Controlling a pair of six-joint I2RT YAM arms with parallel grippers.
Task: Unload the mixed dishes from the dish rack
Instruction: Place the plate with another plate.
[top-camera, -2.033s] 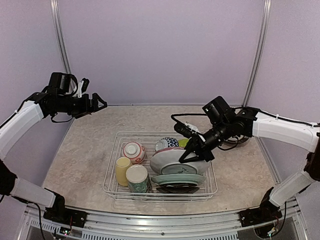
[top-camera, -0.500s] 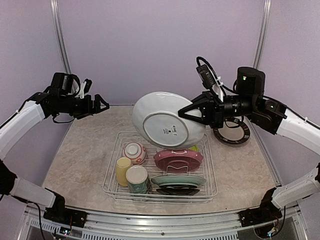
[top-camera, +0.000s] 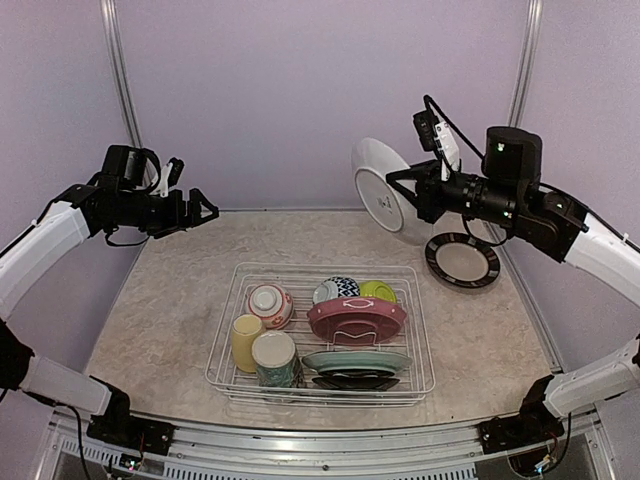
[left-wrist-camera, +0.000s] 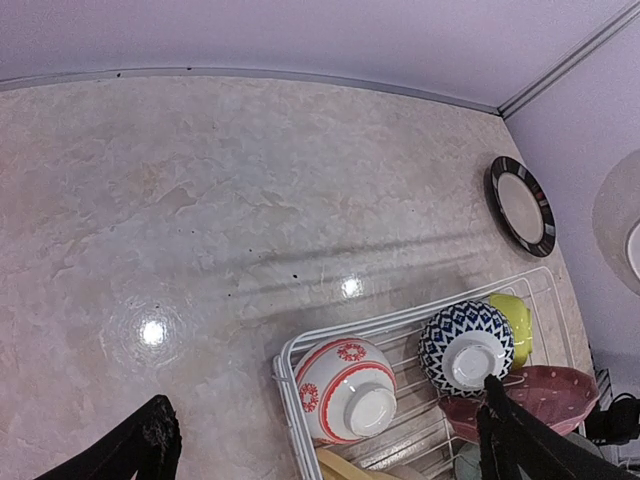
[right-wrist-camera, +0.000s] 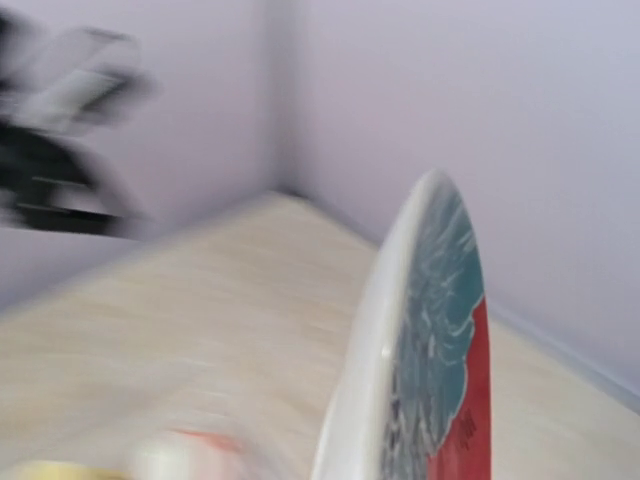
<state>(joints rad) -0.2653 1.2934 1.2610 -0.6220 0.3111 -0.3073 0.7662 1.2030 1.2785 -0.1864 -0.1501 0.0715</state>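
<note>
Swung right and clear of the rack (top-camera: 236, 276) since half a second ago, the white plate (top-camera: 375, 185) hangs on edge, pinched by the right gripper (top-camera: 413, 197), above the black-rimmed plate (top-camera: 462, 260) at the table's (top-camera: 180, 300) far right corner. This looks like the carry-out step; next it probably needs tilting flat and lowering there. The left gripper (top-camera: 205, 210) hovers open over the far left edge.
</note>
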